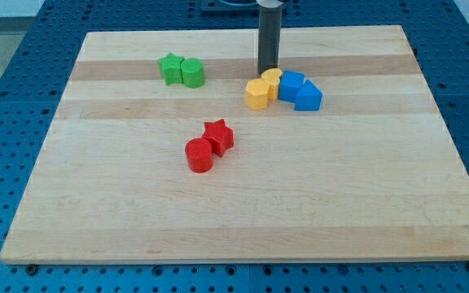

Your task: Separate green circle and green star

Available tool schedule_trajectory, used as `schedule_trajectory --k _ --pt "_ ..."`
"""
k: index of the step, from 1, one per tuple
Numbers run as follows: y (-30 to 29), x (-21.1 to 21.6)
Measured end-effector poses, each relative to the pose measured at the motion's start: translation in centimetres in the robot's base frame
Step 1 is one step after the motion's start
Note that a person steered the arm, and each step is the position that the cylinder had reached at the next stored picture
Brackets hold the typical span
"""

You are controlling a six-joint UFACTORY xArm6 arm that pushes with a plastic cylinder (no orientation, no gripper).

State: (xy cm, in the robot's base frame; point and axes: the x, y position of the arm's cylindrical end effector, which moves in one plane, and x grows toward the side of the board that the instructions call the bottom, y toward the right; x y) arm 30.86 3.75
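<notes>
On the table [243, 203], the largest item under inspection, nothing toward the separation is showing as done. Near the view's top left, the green star [170, 68] and the green circle [192, 72] are sitting pressed together, star on the view's left, so the whole push is remaining. Toward the view's right a cluster is lying: yellow blocks [262, 88] touching blue blocks [299, 89]. Below centre, a red star [219, 136] is touching a red circle [199, 155]. I am carrying no claw, so nothing is being grasped; my tip [268, 68] is standing just behind the yellow blocks, well apart from the green pair.
</notes>
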Motion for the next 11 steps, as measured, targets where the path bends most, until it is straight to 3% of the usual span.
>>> schedule_trajectory --k 2,6,10,11 --pt "-0.1 -0.9" --pt "-8.9 -1.8" --pt "-14.8 -0.3" --pt "-15.1 2.4"
